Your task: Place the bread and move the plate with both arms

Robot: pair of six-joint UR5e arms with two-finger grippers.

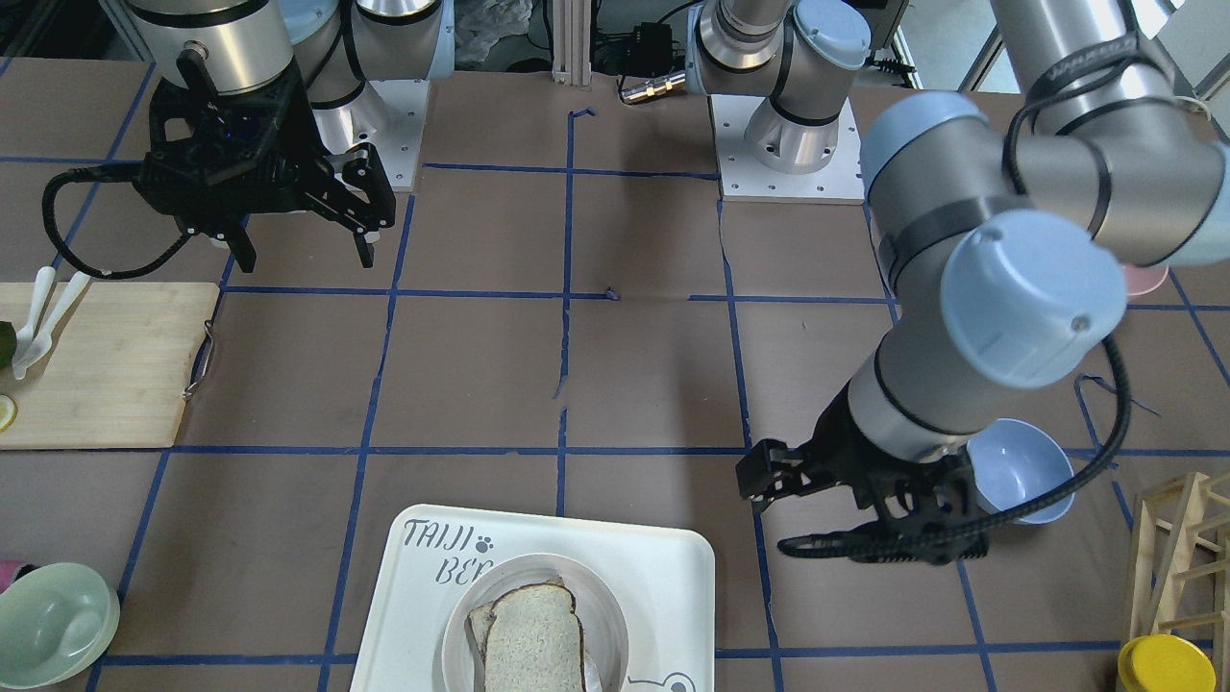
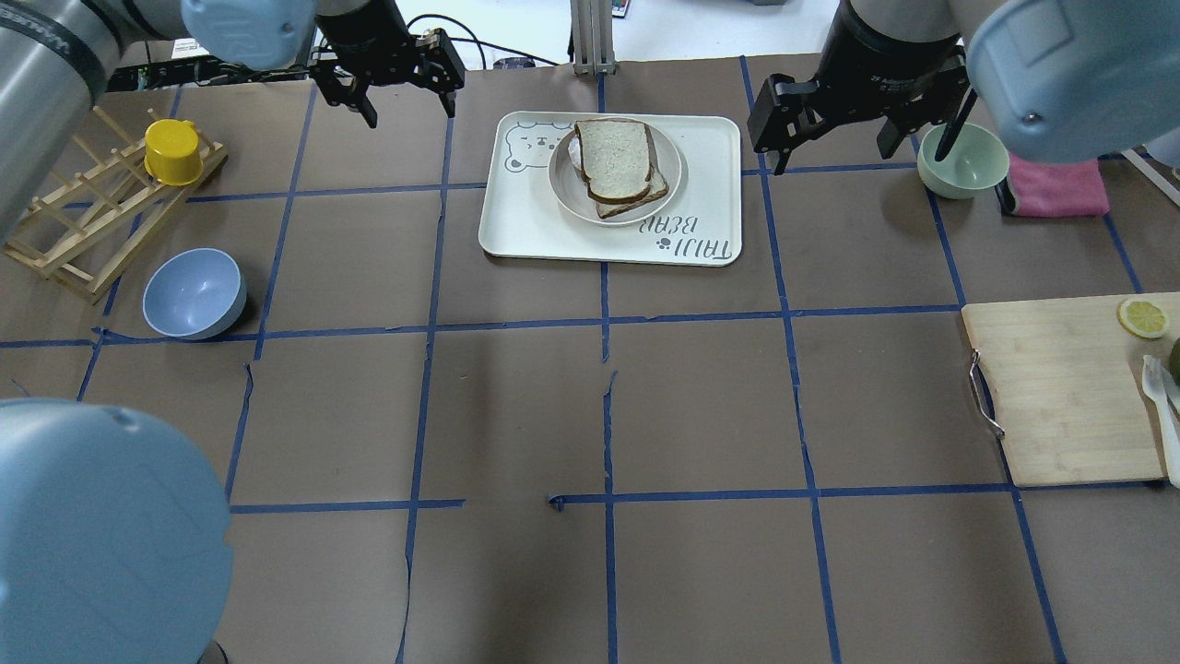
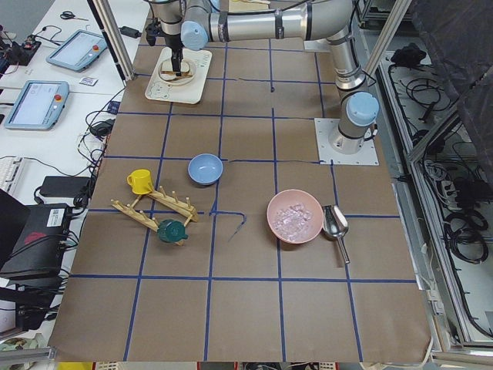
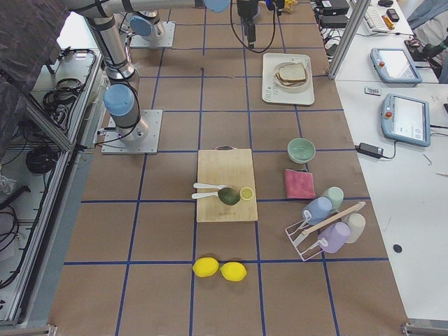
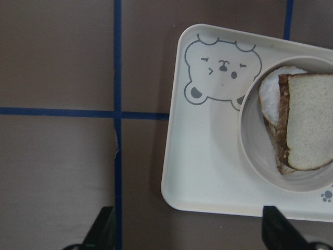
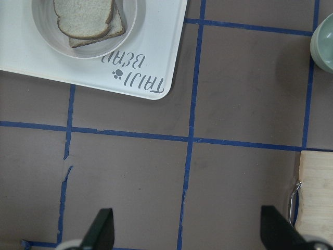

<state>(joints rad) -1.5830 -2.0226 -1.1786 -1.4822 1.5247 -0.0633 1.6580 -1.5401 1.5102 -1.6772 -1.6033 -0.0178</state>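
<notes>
On the far side of the tabletop (image 2: 516, 387), at its middle, the bread (image 2: 613, 155) lies on top of a second slice (image 2: 641, 197) in the round cream plate (image 2: 560, 181), which sits inside the white "TAIJI BEAR" tray (image 2: 714, 198). The dark-crusted slice covers most of the one beneath it, leaving only one edge showing.

Both arms hang above the tabletop on either side of the tray, touching nothing. The left gripper (image 2: 410, 109) hovers off the tray's far left corner with its fingers spread wide and nothing between them (its wrist camera looks down on the tray's bear-face corner and half the plate). The right gripper (image 1: 303, 252) hovers off the tray's right side, fingers likewise wide apart and empty, close to a pale green bowl (image 2: 966, 166) with a pink cloth (image 2: 1060, 187) just beyond.

Well apart from the tray, a blue bowl (image 2: 194, 293) stands at the left near a wooden rack (image 2: 88, 231) carrying a yellow cup (image 2: 172, 150). At the right edge, a wooden cutting board (image 2: 1060, 397) holds a lemon slice (image 2: 1143, 318).
</notes>
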